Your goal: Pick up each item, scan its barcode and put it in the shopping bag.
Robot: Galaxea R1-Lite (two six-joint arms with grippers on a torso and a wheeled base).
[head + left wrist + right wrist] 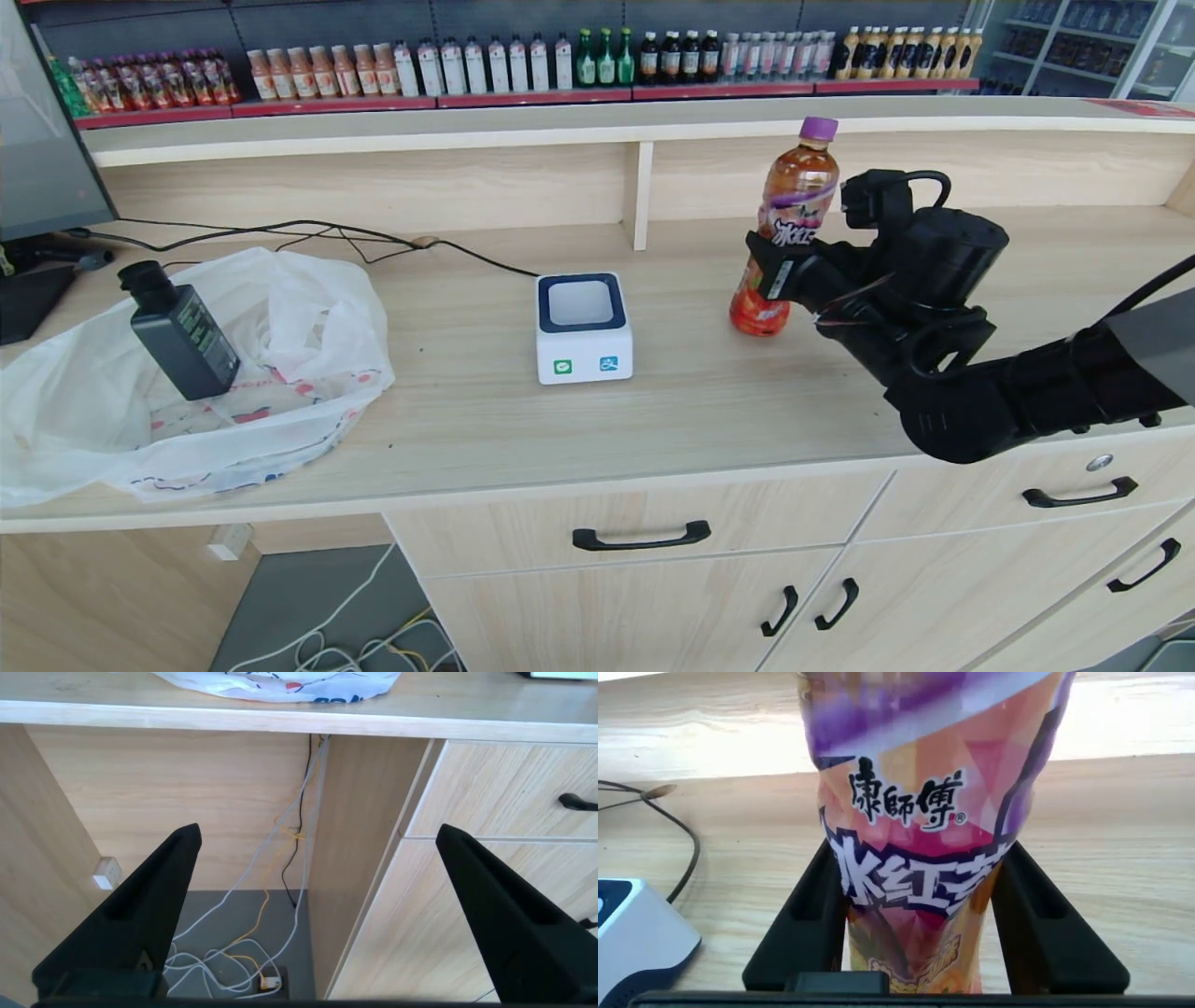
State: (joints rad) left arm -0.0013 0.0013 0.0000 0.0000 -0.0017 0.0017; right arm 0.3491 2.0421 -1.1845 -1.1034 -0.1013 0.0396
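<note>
looks like the right pincer (780, 271) is clamped on the upright purple-capped orange plastic bottle (795, 187), white square scanner box (581, 329) off to its left

A long, pale wood-grain surface (709, 401). On its left end lies a crumpled white plastic shopping bag (317, 308). Near the middle sits a small white square scanner box with a blue-rimmed top (583, 327). A thin black cable (308, 224) trails along the back to the box.
</note>
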